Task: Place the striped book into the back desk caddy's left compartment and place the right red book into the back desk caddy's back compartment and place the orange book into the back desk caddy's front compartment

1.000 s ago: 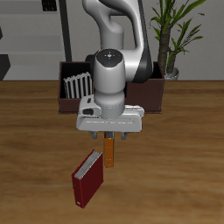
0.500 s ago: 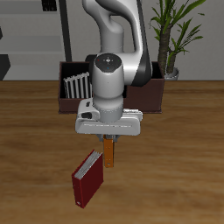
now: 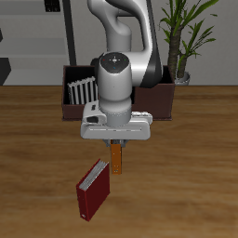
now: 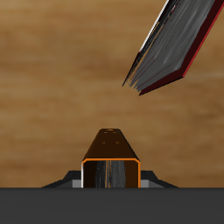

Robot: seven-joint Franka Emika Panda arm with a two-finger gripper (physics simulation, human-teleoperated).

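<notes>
Wooden tabletop [image 3: 37,139] spreads before a dark caddy [image 3: 70,104] at the back, the striped book [image 3: 82,91] standing in its end section. Above the table's middle, the gripper [image 3: 116,147] clamps the orange book [image 3: 117,158] upright. A red book [image 3: 93,189] stands tilted just beside it, nearer the front edge.

A wooden table [image 3: 28,139] with a warm brown grain is seen filling the lower part of the exterior view. Behind it, a potted plant [image 3: 184,37] with long green leaves is set in a pale pot near the table's back edge. A pale wall [image 3: 46,23] is shown beyond, crossed by what may be grey shelving [image 3: 23,42], though that part is blurred. The scene is evenly lit, with only soft shadows cast on the wood
</notes>
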